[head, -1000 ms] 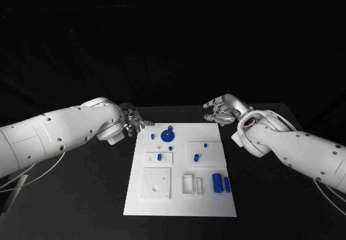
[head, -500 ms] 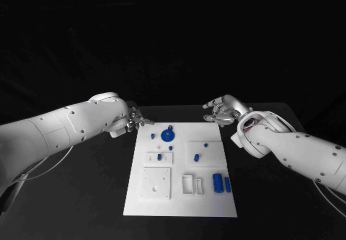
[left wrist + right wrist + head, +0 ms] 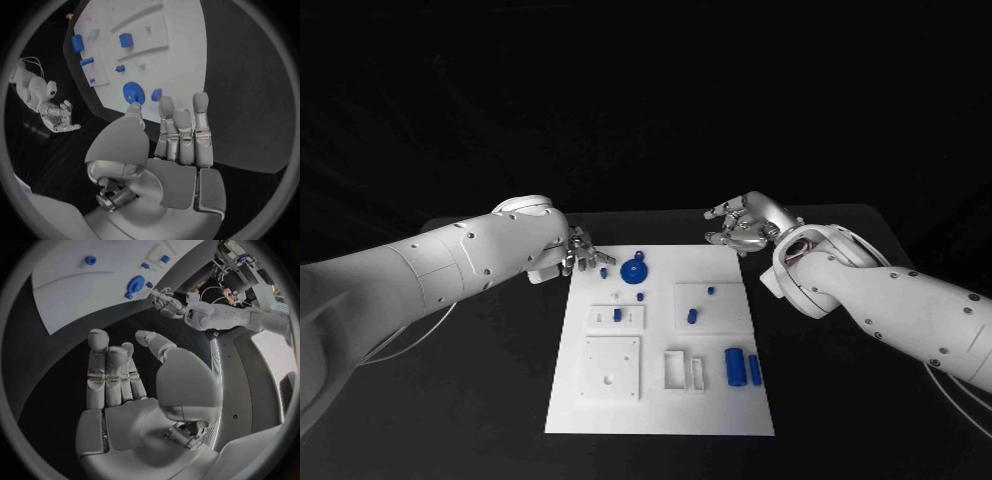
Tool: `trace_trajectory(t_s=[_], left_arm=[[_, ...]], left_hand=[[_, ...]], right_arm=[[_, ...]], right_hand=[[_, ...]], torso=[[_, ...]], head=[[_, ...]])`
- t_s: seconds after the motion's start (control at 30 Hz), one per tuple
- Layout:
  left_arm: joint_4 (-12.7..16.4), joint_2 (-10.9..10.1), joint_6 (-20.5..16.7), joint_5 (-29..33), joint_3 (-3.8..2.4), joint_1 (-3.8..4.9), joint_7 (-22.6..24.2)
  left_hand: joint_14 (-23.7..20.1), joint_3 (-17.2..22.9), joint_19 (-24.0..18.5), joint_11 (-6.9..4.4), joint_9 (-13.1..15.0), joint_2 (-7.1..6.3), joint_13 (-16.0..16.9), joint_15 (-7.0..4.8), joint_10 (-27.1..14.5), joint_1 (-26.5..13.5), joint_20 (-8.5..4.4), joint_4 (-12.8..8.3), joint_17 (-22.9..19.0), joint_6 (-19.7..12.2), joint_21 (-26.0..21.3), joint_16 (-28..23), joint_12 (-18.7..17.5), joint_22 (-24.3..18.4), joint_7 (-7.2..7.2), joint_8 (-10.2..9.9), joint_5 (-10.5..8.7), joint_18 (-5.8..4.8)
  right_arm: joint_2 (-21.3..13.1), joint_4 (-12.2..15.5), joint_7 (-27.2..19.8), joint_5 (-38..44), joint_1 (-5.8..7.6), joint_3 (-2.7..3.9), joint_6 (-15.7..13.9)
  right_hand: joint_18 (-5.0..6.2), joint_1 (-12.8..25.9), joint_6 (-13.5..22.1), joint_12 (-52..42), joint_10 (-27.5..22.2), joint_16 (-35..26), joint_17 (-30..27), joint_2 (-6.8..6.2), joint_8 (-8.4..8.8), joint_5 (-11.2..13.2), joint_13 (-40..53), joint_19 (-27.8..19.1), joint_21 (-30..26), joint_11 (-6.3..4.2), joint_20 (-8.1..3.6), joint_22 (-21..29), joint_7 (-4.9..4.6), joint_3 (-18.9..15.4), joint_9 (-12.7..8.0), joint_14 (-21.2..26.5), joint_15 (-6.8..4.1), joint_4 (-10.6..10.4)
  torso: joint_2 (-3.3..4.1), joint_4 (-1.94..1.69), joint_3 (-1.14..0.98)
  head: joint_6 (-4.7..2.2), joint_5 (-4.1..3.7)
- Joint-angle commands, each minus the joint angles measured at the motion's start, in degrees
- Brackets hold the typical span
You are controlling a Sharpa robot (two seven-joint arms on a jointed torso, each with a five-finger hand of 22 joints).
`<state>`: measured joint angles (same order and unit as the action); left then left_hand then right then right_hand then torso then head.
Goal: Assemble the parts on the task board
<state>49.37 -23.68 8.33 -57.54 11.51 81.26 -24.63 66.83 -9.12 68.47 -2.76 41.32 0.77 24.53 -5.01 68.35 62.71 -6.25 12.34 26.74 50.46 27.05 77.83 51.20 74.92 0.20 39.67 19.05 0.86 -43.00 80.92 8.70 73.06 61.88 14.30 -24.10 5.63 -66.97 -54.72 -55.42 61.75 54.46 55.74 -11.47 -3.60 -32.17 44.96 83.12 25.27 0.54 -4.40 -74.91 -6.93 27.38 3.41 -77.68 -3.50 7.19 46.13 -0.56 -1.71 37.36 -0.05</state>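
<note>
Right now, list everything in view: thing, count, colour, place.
table: one, black, under everything.
task board: one, white, middle of the table.
round part: one, blue, far end of the board, near the left hand.
cylinder parts: two, blue, side by side on the board's near right.
small parts: several, blue, scattered across the board's middle and far end.
left hand: one, silver, empty, fingers apart, at the board's far left corner.
right hand: one, silver, empty, open, beyond the board's far right corner.

Lab: black table [image 3: 488, 400], equipment racks [image 3: 250, 270]
</note>
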Motion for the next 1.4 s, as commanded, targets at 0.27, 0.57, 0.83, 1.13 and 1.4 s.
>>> trace_trajectory(t_s=[0.27, 0.57, 0.83, 1.13, 1.4], left_arm=[[-0.5, 0.9, 0.6, -1.6, 0.12, -0.8, 2.3], [-1.2, 1.1, 0.1, -2.3, 0.18, -1.08, 2.6], [-1.6, 1.3, 0.3, -2.3, 0.19, -1.11, 2.7], [-2.2, 1.4, 1.3, -1.9, 0.19, -1.11, 2.4], [-2.8, 1.7, 2.1, -0.9, 0.19, -1.2, 2.0]], left_hand=[[-0.4, -0.5, -0.2, 0.09, -2.1, 0.77, -0.3, 0.01, -0.4, 0.0, 0.21, -0.3, -0.4, 0.3, -0.5, 0.2, 0.1, 1.2, 0.43, -1.6, 0.13, 0.58], [-0.5, -0.5, -0.2, 0.26, -2.9, 0.8, -0.4, 0.14, -0.6, -0.2, 0.33, -0.5, -0.8, 0.2, -0.8, 0.1, 0.0, 1.1, 0.69, -2.7, 0.12, 0.64], [-0.6, -0.3, -0.2, 0.37, -3.7, 2.37, -0.5, 0.23, -0.7, 0.7, 0.44, -1.7, -1.0, 0.2, -1.1, 0.0, -0.2, 1.2, 0.84, -3.3, 0.49, 0.71], [-0.9, 0.5, -0.3, 0.14, -4.2, 3.09, -0.6, 0.09, -1.1, 3.1, 0.33, -3.8, -1.1, 0.0, -1.4, -0.1, -0.5, 1.2, 0.48, -3.7, 13.42, 0.54], [-1.2, 2.2, -0.4, 0.1, -4.3, 2.02, -0.6, 0.09, -1.4, 3.5, 0.29, -3.1, -1.2, 0.0, -1.7, 0.1, -0.4, 1.2, 0.43, -3.8, 17.31, 0.39]], right_arm=[[0.0, 0.3, -0.4, -0.2, -0.02, 0.12, 0.4], [0.0, 0.3, -0.3, -0.2, -0.02, 0.17, 0.4], [-0.1, 0.4, -0.3, -0.2, -0.02, 0.19, 0.5], [-0.1, 0.6, -0.2, -0.2, -0.01, 0.21, 0.5], [-0.1, 0.6, -0.2, -0.1, -0.01, 0.22, 0.5]], right_hand=[[0.5, 0.5, 0.0, 0.1, -0.4, 0.0, 0.1, 0.01, 0.17, -0.2, 0.1, -0.4, -0.2, -0.12, -0.12, -2.6, -0.09, 0.1, 0.0, 0.2, 0.05, -0.1], [0.5, 0.5, 0.0, 0.1, -0.4, 0.0, 0.1, 0.01, 0.17, -0.2, 0.1, -0.4, -0.2, -0.12, -0.12, -2.6, -0.09, 0.1, 0.0, 0.2, 0.05, -0.1], [0.51, 0.3, -0.1, 0.0, -0.4, 0.0, 0.1, 0.02, 0.17, -0.2, 0.1, -0.3, -0.1, -0.11, -0.12, -2.6, -0.1, 0.0, 0.0, 0.2, 0.05, -0.2], [0.51, 0.3, -0.1, 0.0, -0.4, 0.0, 0.1, 0.02, 0.17, -0.2, 0.1, -0.3, -0.1, -0.11, -0.12, -2.6, -0.1, 0.0, 0.0, 0.2, 0.05, -0.2], [0.51, 0.3, -0.1, 0.0, -0.4, 0.0, 0.1, 0.02, 0.17, -0.2, 0.1, -0.3, -0.1, -0.11, -0.12, -2.6, -0.1, 0.0, 0.0, 0.2, 0.05, -0.2]], torso=[[0.0, 0.08, -0.03], [0.01, 0.08, -0.04], [0.01, 0.09, -0.03], [-0.07, -0.01, -0.05], [-0.01, 0.09, -0.05]], head=[[0.25, -0.27], [0.22, -0.54], [0.34, -0.66], [0.56, -0.78], [0.52, -0.82]])
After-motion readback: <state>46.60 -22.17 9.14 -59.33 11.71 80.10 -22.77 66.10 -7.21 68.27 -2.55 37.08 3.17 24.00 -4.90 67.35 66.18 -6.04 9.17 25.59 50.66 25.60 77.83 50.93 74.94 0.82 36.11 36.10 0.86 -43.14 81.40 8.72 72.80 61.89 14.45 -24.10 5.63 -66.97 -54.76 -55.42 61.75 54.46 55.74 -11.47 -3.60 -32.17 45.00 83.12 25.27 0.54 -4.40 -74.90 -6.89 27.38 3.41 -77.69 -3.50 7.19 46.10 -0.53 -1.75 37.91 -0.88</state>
